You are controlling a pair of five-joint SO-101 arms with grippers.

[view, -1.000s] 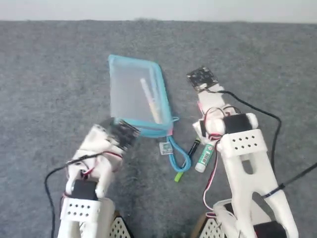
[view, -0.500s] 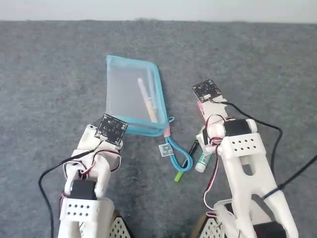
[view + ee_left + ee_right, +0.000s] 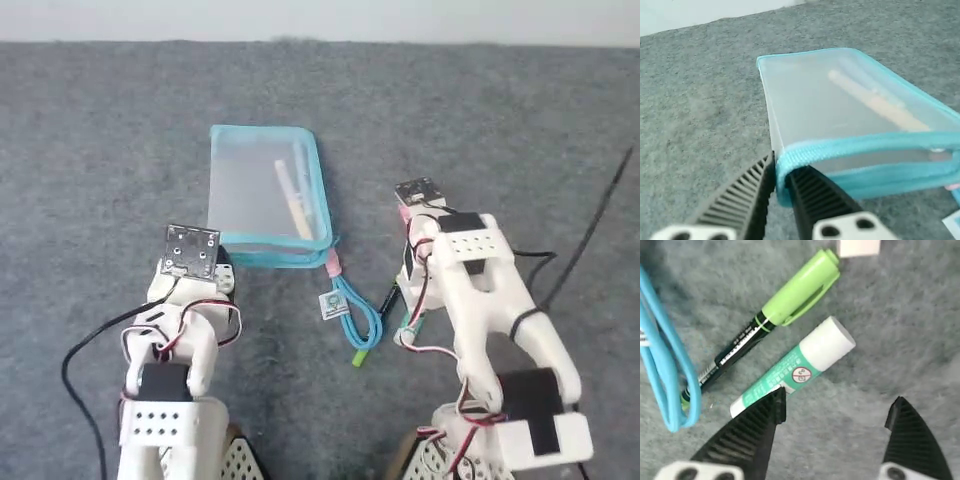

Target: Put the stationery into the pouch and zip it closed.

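The clear pouch [image 3: 262,190] with blue trim lies on the grey carpet with its near end held up, a pale pen [image 3: 293,200] inside it. My left gripper [image 3: 782,186] is shut on the trim at the pouch [image 3: 850,110] corner nearest the left arm. A green-capped marker [image 3: 771,315] and a white-and-green glue stick [image 3: 795,374] lie side by side on the carpet. My right gripper [image 3: 832,432] hangs open just above them, one finger over the glue stick's end. In the high view the right arm [image 3: 455,265] covers most of the glue stick [image 3: 408,326].
A blue strap [image 3: 352,310] with a small tag runs from the pouch's pink zipper pull [image 3: 331,264] toward the marker [image 3: 362,352]. A pale eraser [image 3: 858,246] lies just past the marker's cap. Open carpet lies left of the pouch and beyond it.
The left gripper moved slightly left with the pouch corner, squaring the pouch and shifting it left. The right arm swung back and down over the marker and glue stick.
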